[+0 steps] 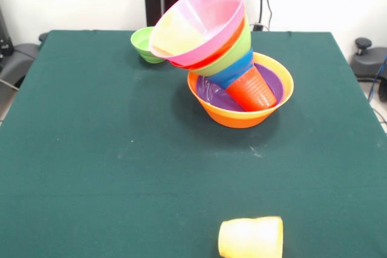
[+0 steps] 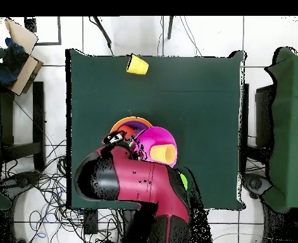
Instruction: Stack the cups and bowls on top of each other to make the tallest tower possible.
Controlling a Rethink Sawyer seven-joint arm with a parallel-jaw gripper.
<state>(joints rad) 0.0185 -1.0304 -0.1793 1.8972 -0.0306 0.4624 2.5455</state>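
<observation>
**Toward the far edge: leaning tower, open cloth nearer the camera**

At table centre-right stands the tower [image 1: 233, 67], tilted toward 10 o'clock from the large orange bowl [image 1: 240, 116]. A small green bowl [image 1: 144, 43] sits behind it at 10 o'clock near the far edge. One yellow cup [image 1: 251, 237] lies sideways at the near edge, 6 o'clock. Overhead, the arm [image 2: 135, 183] only partly covers the gripper; its state cannot be told
</observation>
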